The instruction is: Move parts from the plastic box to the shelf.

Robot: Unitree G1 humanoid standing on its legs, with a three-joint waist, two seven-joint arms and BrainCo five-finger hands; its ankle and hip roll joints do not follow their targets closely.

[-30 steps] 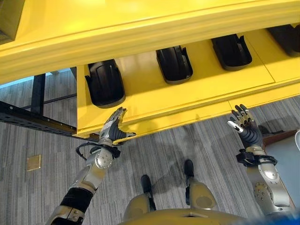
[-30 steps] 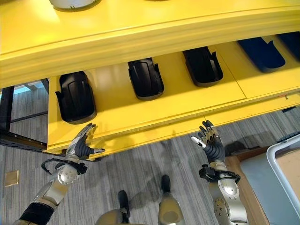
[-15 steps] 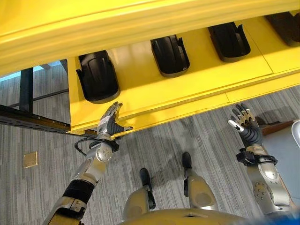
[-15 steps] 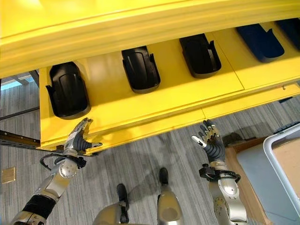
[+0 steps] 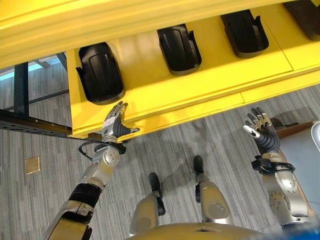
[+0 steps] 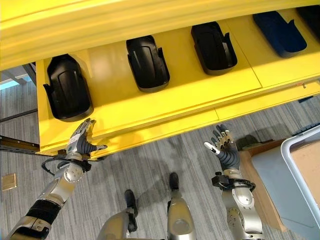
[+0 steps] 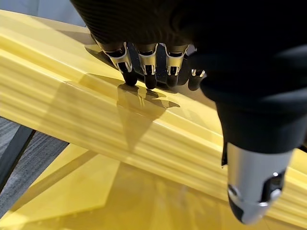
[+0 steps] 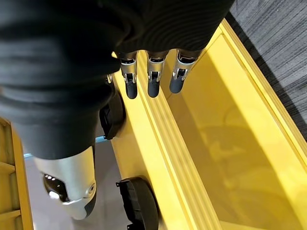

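Three black moulded parts [image 6: 67, 95] [image 6: 146, 62] [image 6: 214, 47] lie in a row on the yellow shelf [image 5: 165, 100], with a dark blue part [image 6: 279, 32] further right. My left hand [image 5: 114, 126] is open, its fingers [image 7: 146, 72] straight and over the shelf's front edge just below the leftmost part. My right hand [image 5: 260, 127] is open too, raised over the carpet in front of the shelf edge with nothing in it; its fingers [image 8: 152, 79] point toward the shelf. The plastic box's white rim [image 6: 300, 140] shows at the far right.
A higher yellow shelf board [image 5: 125, 25] overhangs the row of parts. A black perforated rack beam [image 5: 30, 125] runs off to the left of the shelf. Grey carpet [image 5: 190, 145] lies between the shelf and the box.
The whole picture has shifted, so the shelf shows more fully; that is the camera moving. Both hands stay open and empty, the left still at the shelf's front edge.
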